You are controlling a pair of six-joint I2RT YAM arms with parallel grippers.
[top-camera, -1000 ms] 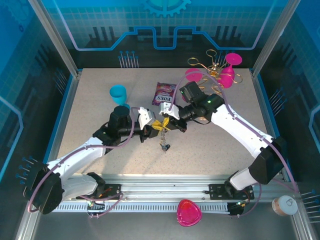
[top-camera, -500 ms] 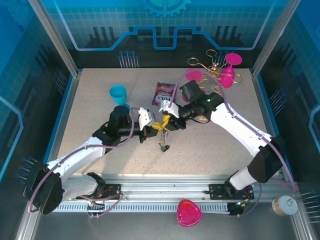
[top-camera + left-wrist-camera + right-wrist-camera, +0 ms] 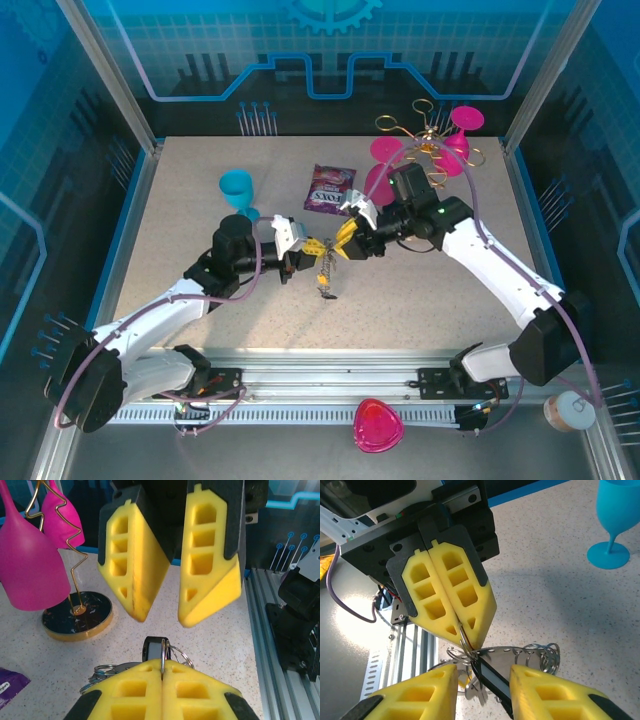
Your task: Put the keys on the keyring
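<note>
Dark wire and silvery coils make up the keyring (image 3: 535, 652), a tangle of thin loops hanging well above the tabletop (image 3: 200, 200) near its middle, slightly toward the near edge. The keys (image 3: 489, 677) hang with it, and the clearest is a small one with a flat black head, right beside the wire. Whether it is already threaded on cannot be told. The left gripper (image 3: 470, 641) is pressed fully closed, with one strand of the wire pinched between its yellow pads. A second ago the right gripper (image 3: 165, 617) was clamped on the same bunch. It has since let go, drawn back slightly, and now stands partly open and empty, the black key in the gap between its fingers but untouched. It looks like a handover, leaving the right claw free to re-grip a key and feed it on. Further out are the gold wire rack (image 3: 77, 610) with pink goblets (image 3: 30, 565), a blue goblet (image 3: 615, 520) and a purple packet (image 3: 328, 188).
</note>
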